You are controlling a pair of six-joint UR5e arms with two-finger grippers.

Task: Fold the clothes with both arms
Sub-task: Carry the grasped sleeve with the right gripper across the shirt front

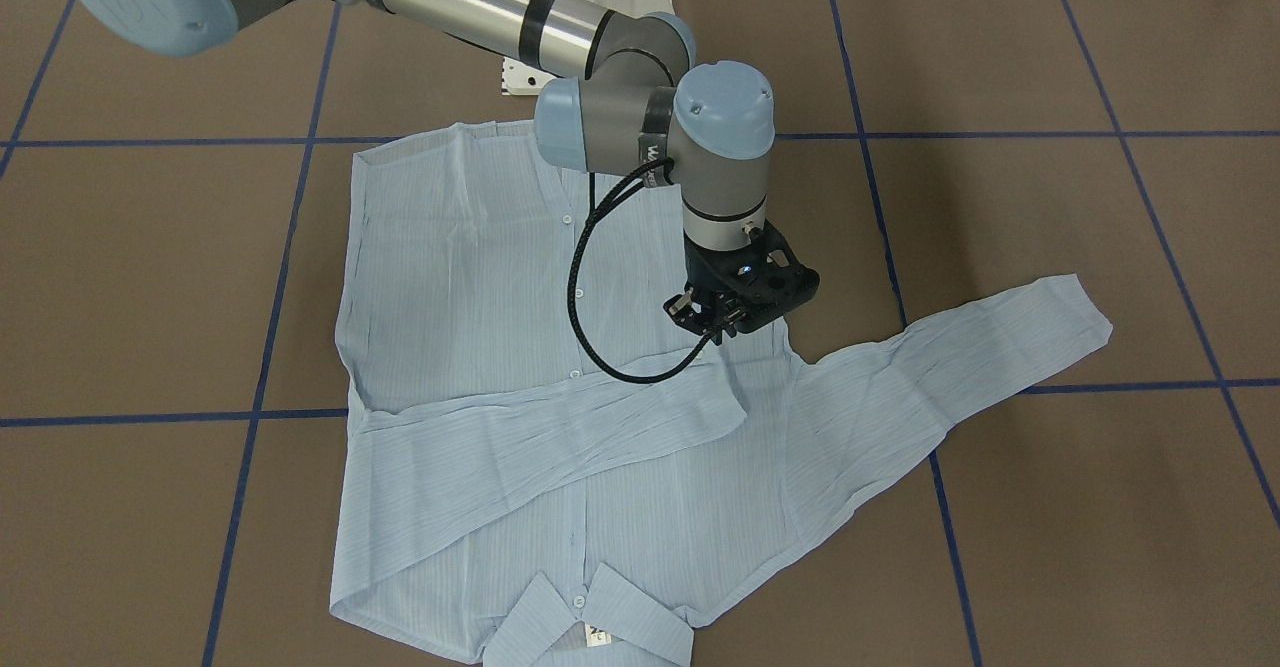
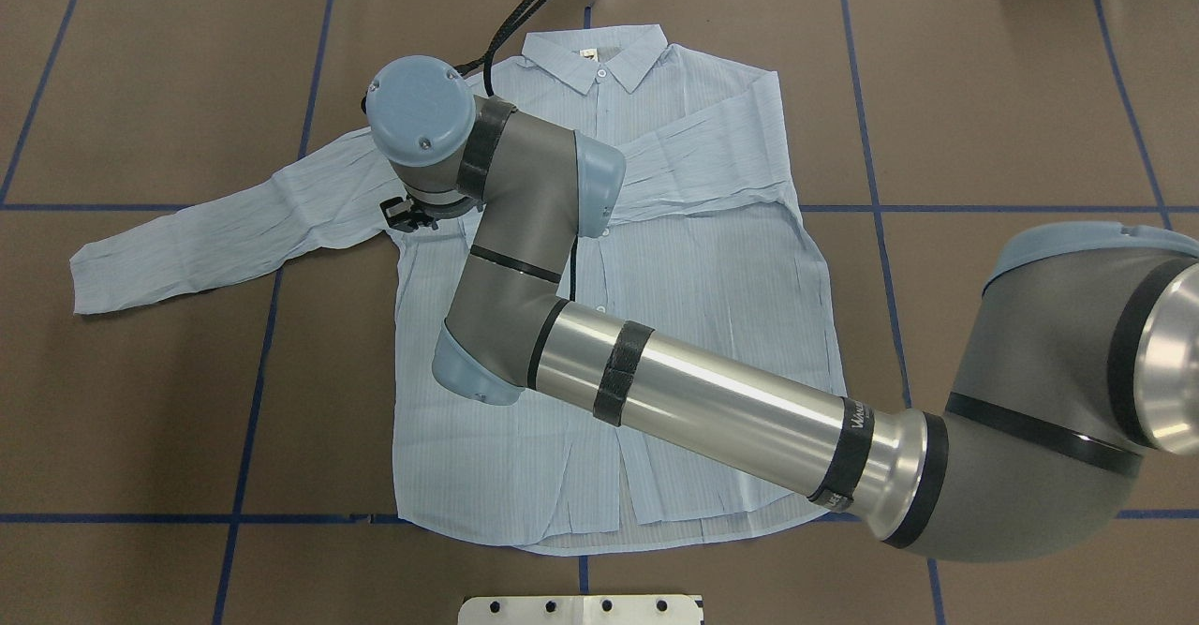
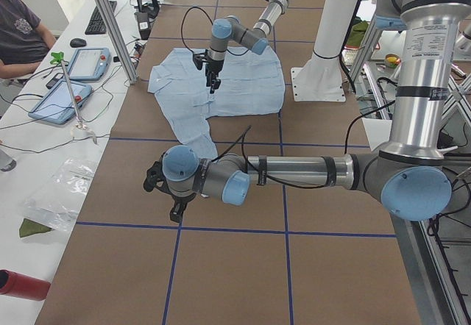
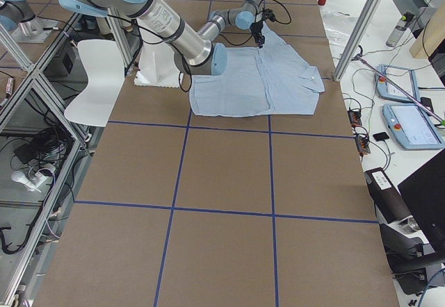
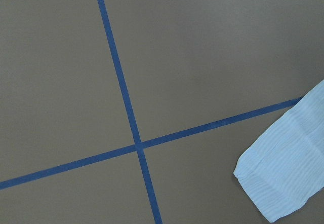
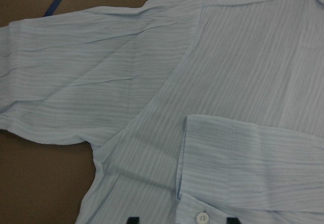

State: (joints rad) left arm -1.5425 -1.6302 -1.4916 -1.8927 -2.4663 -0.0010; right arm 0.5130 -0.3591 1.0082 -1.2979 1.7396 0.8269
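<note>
Found shirt lying flat, front up, on table, collar at the far edge, hem toward the robot-side edge just short of white base. Noted one sleeve folded across the chest, cuff resting on the front panel beside the button row. Noted other sleeve stretched out flat toward the table's left end, creased, its cuff end lying near a crossing of blue tape lines.

Logged right arm reaching diagonally across the shirt body. Logged right gripper pointing down above the shirt where the stretched sleeve joins the body, just beside the folded cuff. Saw two dark fingertips spread apart at the bottom edge of the right wrist view, nothing clamped between them, one white button on the cloth beneath the gap. Saw no contact with the cloth.

Logged left arm extended low over bare table, well apart from the shirt body, beyond the stretched sleeve. Saw left gripper only in the left side view; cannot tell whether apart or together.
</note>
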